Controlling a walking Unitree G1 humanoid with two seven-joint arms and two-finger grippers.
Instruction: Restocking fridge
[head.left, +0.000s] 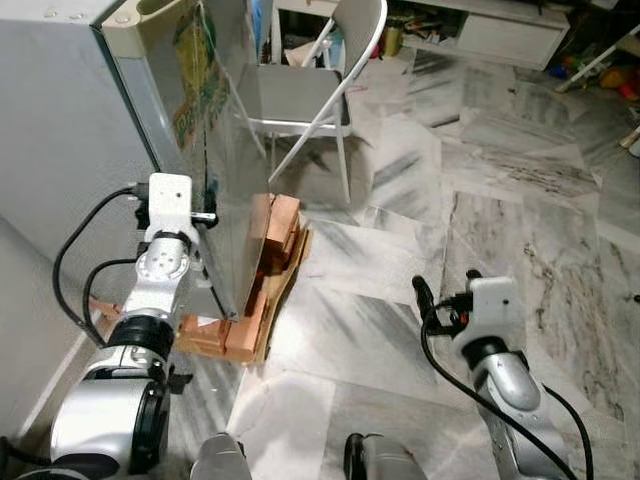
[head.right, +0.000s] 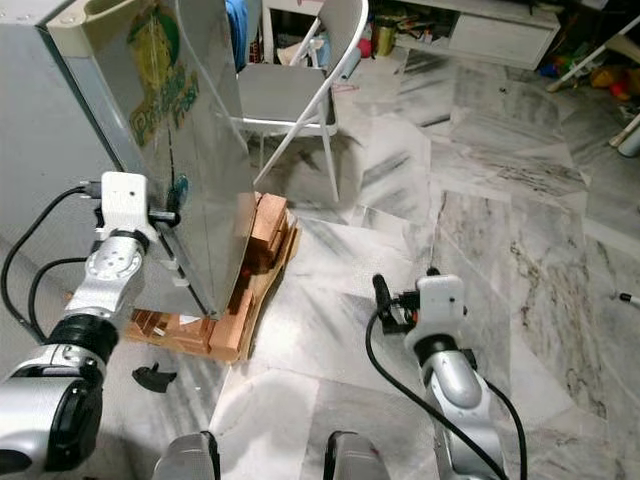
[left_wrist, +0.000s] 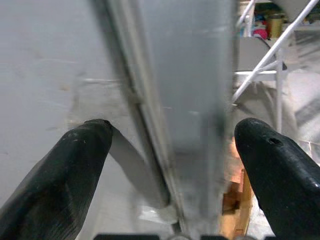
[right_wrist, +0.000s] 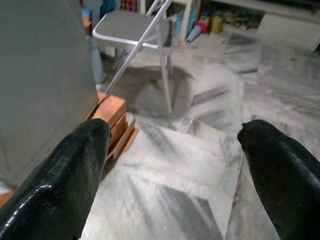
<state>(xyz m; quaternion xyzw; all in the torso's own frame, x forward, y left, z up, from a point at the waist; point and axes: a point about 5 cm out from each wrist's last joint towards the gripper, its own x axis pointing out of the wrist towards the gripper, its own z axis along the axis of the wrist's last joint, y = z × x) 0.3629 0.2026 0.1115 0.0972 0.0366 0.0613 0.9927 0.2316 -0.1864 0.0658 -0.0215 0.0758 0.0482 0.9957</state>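
The grey fridge (head.left: 60, 120) stands at the left on a base of wooden blocks (head.left: 275, 240). Its door (head.left: 225, 170), with a green and yellow sticker, is shut. My left gripper (left_wrist: 172, 130) is open at the door's free edge (left_wrist: 190, 100); one finger (left_wrist: 75, 150) lies on the fridge body side, the other (left_wrist: 280, 165) outside the door. My right gripper (right_wrist: 175, 132) is open and holds nothing, well above the marble floor (head.left: 400, 240) to the right of the fridge.
A grey folding chair (head.left: 310, 95) stands just behind the fridge door. A small black piece (head.right: 153, 377) lies on the floor near the blocks. Low shelves with clutter (head.left: 500, 30) line the far wall. Open marble floor spreads to the right.
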